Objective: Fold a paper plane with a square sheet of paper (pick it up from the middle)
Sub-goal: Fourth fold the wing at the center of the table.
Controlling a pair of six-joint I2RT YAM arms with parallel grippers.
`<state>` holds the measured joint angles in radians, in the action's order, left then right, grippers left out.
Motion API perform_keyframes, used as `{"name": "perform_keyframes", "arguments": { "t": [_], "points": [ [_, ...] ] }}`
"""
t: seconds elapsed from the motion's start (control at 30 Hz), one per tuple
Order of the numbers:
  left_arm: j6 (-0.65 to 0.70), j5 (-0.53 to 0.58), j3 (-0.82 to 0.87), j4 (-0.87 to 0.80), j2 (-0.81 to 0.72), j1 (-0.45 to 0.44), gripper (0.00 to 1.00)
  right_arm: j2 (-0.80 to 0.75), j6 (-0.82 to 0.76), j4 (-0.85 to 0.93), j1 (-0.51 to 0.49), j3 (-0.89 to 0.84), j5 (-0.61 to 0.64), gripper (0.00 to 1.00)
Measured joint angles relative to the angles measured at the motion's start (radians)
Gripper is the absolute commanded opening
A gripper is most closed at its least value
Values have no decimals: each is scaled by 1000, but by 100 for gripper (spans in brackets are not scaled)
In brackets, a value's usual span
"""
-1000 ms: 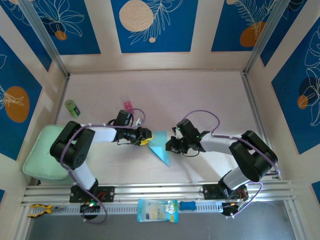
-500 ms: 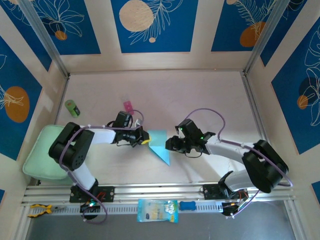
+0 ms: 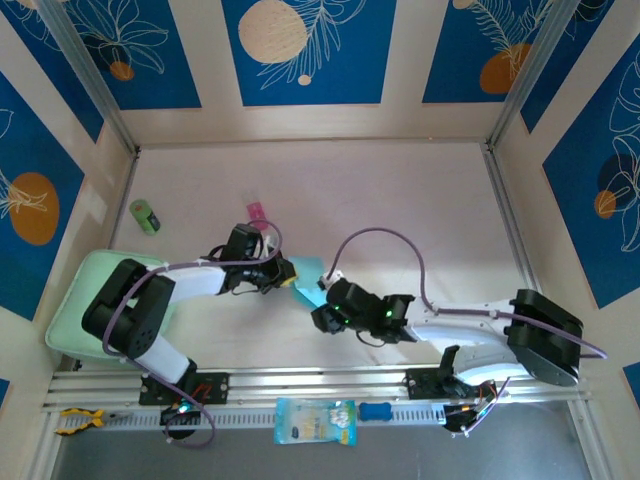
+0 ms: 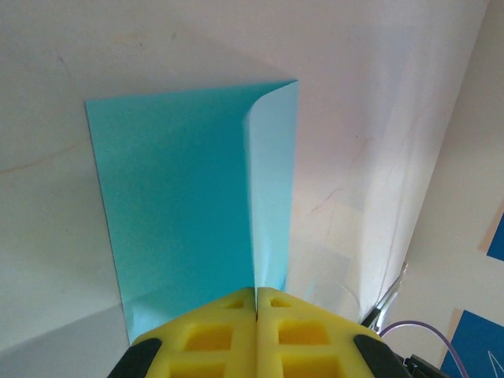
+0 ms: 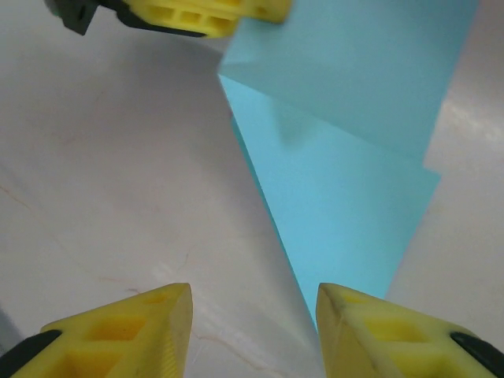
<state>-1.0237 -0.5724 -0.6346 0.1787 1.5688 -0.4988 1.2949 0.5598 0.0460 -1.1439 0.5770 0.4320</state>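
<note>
Counted two arms and two end effectors. Found one square sheet of paper (image 3: 306,272) (image 4: 181,197) (image 5: 354,165), light cyan-blue, lying near the middle of the bench (image 3: 420,200) between the two end effectors. Lay folded over itself, with one layer curling up off the other.

Saw the left end effector (image 3: 286,274) (image 4: 256,295) with its yellow fingers pressed together on the sheet's raised edge, the paper running straight into the seam between them. Saw the right end effector (image 3: 322,316) (image 5: 252,303) low over the bench at the sheet's near side. Showed two yellow fingers (image 5: 130,327) standing apart with nothing between them, one over bare bench and the other at the sheet's pointed corner.

Counted elsewhere on the bench one small pink block (image 3: 256,210), one green cylinder (image 3: 145,216) and one pale green pad (image 3: 75,320) at the left edge. Spotted one printed packet (image 3: 314,420) on the front rail.
</note>
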Motion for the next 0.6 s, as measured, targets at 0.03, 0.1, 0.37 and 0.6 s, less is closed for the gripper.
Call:
{"name": "perform_keyframes", "arguments": {
  "t": [0.03,0.1,0.37,0.6],
  "points": [
    [0,1,0,0,0,-3,4,19,-22,-16,-10,0,24,46],
    [0,1,0,0,0,-7,8,69,-71,-41,-27,1,80,46],
    [0,-14,-18,1,5,-8,17,178,-191,-84,-74,14,205,46],
    [0,-29,-31,1,5,-8,8,236,-220,-75,-92,54,298,45]
  ]
}}
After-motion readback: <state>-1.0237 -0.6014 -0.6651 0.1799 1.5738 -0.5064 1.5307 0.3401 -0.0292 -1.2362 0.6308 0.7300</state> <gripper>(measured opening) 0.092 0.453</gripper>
